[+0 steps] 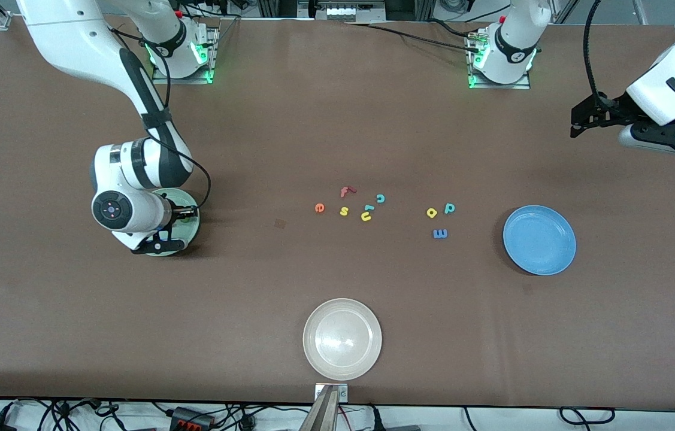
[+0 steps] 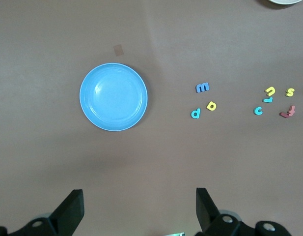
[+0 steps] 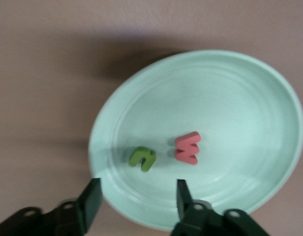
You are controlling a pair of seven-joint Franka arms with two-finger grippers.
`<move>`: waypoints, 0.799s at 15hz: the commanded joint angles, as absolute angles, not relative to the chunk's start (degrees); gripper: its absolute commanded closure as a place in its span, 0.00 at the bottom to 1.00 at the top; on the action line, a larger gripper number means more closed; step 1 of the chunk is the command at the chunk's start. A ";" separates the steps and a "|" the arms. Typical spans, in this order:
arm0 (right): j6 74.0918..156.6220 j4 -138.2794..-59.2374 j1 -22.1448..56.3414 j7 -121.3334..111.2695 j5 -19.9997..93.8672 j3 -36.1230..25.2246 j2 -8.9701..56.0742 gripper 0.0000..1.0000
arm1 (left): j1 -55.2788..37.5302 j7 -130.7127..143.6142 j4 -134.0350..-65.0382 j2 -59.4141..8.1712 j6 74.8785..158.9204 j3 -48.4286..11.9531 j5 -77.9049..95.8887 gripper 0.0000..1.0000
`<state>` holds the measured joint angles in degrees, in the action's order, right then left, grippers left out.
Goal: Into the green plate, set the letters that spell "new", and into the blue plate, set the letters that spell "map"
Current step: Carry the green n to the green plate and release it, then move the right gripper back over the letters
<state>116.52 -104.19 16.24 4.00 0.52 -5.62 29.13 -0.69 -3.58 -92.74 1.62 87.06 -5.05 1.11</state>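
Right tool [image 3: 137,199], fingers apart, hangs over the green plate [image 3: 249,88] holding n [image 3: 142,158] and w [image 3: 187,148] (touching neither); left tool [image 2: 139,209] waits, fingers apart, near the blue plate [image 2: 113,97]; e [image 1: 319,208] lies among stray letters on the counter [image 1: 253,149].

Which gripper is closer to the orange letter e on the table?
The right. The right gripper is over the green plate, toward the right arm's end of the table from the orange e. The left gripper waits in the air near the blue plate, much farther off.

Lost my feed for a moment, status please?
Right hand open over green plate; n and w in it. Left hand open, waiting above the table near blue plate. e, m, a, p on table, unobstructed.
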 commanded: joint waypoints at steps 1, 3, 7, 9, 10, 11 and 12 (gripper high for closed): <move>110.93 -99.42 16.87 3.78 0.70 -4.75 27.51 0.00 | -0.44 -4.39 -90.97 0.88 85.69 -5.27 1.05 0.00; 110.83 -97.57 18.54 3.95 0.88 -4.83 27.77 0.00 | -0.44 -4.39 -90.97 0.88 85.69 -5.19 1.05 0.00; 111.35 -94.75 21.44 4.83 3.94 -4.83 28.04 0.00 | -0.44 -4.39 -90.97 0.88 85.69 -5.19 1.14 0.00; 111.53 -94.57 21.97 4.83 6.41 -4.83 28.04 0.00 | -0.44 -4.39 -90.97 0.88 85.69 -5.19 1.14 0.00; 111.62 -94.22 23.10 4.75 6.59 -4.83 28.21 0.00 | -0.35 -4.39 -90.97 0.88 85.69 -5.19 1.14 0.00; 112.06 -93.78 24.59 4.83 6.59 -4.83 29.00 0.00 | -0.35 -4.39 -90.97 0.88 85.69 -5.19 1.14 0.00; 112.58 -93.08 26.09 4.83 6.42 -4.83 29.61 0.00 | -0.35 -4.39 -90.97 0.88 85.69 -5.19 1.06 0.00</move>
